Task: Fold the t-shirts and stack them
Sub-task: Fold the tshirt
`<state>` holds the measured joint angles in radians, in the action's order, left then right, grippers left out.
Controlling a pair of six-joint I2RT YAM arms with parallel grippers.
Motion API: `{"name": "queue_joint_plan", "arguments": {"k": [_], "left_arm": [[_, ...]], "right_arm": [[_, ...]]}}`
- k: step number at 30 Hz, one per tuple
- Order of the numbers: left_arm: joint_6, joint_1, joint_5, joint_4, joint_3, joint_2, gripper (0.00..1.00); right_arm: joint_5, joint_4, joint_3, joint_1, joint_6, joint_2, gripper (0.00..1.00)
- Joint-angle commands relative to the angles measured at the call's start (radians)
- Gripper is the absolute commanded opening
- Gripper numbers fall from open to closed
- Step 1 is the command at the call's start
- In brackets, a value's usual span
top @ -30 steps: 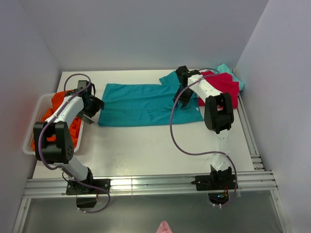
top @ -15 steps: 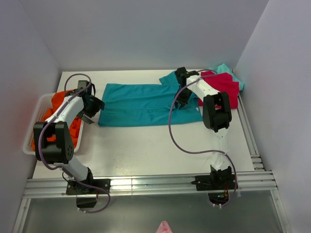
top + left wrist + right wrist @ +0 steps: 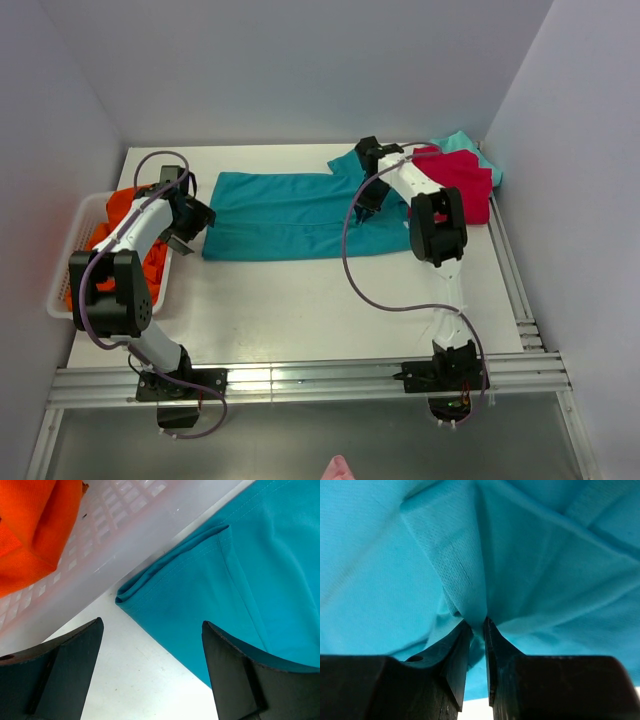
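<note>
Right wrist view: the right end effector (image 3: 477, 624) is nearly closed, its two fingers pinching a raised ridge of the teal-blue t-shirt (image 3: 545, 555), with cloth bunched right between the tips. On the left wrist camera, the left end effector (image 3: 152, 630) hangs wide open, holding nothing. The shirt's folded corner lies on the counter (image 3: 125, 680) just ahead of its fingers, and the white basket (image 3: 125, 535) with the orange t-shirt (image 3: 30, 525) sits beyond. From above, the red t-shirt (image 3: 465, 180) and light-teal t-shirt (image 3: 462, 140) lie just right of the right end effector.
</note>
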<state>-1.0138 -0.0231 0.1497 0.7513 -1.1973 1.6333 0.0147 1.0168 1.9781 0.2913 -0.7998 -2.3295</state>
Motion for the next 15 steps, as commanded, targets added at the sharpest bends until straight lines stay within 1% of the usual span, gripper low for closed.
{"name": "queue_joint_plan", "arguments": {"k": [1, 3, 4, 6, 7, 13, 15], "left_arm": [[0.043, 0.009, 0.025, -0.017, -0.024, 0.014, 0.86], [0.05, 0.009, 0.022, -0.018, -0.03, 0.019, 0.86], [0.053, 0.009, 0.022, -0.02, -0.03, 0.022, 0.86], [0.057, 0.009, 0.016, -0.024, -0.03, 0.026, 0.86], [0.057, 0.009, 0.014, -0.027, -0.03, 0.031, 0.86], [0.069, 0.009, 0.002, -0.036, -0.036, 0.054, 0.85], [0.072, 0.009, -0.001, -0.036, -0.039, 0.059, 0.85]], "right_arm": [[0.019, 0.022, 0.082, 0.012, -0.025, -0.027, 0.25], [0.022, 0.026, 0.093, 0.014, -0.029, -0.037, 0.22], [0.022, 0.025, 0.096, 0.014, -0.03, -0.039, 0.17], [0.025, 0.025, 0.1, 0.014, -0.03, -0.041, 0.14], [0.027, 0.028, 0.108, 0.014, -0.03, -0.042, 0.1], [0.022, 0.037, 0.123, 0.014, -0.045, -0.042, 0.02], [0.019, 0.039, 0.137, 0.014, -0.058, -0.048, 0.02]]}}
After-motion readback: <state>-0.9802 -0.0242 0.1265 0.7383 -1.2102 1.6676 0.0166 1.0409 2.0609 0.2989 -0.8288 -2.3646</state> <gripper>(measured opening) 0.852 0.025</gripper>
